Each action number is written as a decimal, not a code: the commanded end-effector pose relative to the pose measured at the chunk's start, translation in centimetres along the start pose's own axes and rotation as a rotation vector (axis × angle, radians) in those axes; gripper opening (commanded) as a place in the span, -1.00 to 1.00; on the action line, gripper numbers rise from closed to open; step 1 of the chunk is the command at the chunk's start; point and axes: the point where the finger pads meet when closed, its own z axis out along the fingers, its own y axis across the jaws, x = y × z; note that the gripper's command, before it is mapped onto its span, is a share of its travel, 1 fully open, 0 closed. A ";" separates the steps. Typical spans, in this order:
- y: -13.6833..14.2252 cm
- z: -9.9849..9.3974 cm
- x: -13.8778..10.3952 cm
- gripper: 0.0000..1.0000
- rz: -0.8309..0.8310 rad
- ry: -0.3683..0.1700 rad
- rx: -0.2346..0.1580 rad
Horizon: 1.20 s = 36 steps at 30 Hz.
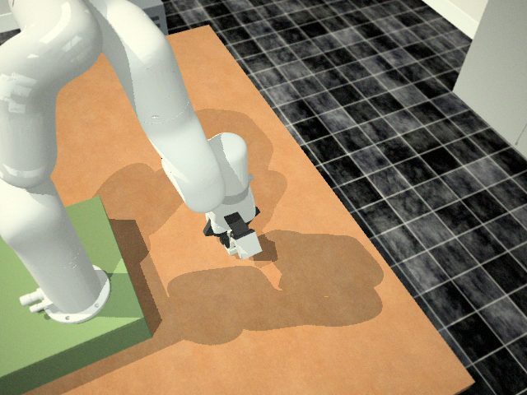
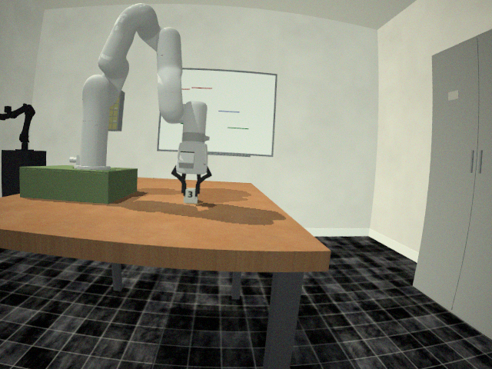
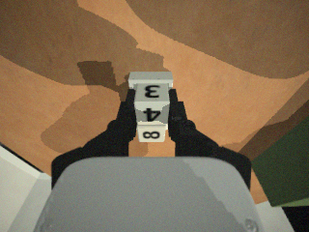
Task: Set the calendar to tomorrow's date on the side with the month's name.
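My gripper (image 1: 230, 244) (image 2: 191, 194) (image 3: 152, 100) points down and is shut on a white cube (image 2: 187, 191) (image 3: 139, 98), one finger on each side. The cube shows an upright 3 on the face towards the exterior camera; the wrist view also shows a 4 on it. A second pale cube (image 3: 151, 140), showing an 8, is just behind it in the wrist view. A pale edge (image 2: 190, 201) (image 3: 151, 77), apparently the tray's, shows at the held cube's foot, close to the table. The month's name is not visible. Whether the held cube touches the tray's floor cannot be told.
The robot stands on a green block (image 1: 128, 336) (image 2: 63, 184), left of the gripper in the top and exterior views. The orange table (image 1: 340, 361) (image 2: 158, 234) carries broad arm shadows. Its long edge runs to the right of the gripper. A grey cabinet (image 2: 453, 158) stands beyond.
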 end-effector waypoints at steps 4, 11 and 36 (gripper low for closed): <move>-0.1 -0.1 0.0 -0.43 0.000 0.000 0.003; -0.1 -0.1 0.0 -0.43 0.000 0.000 0.003; -0.1 -0.1 0.0 -0.26 0.000 0.000 0.003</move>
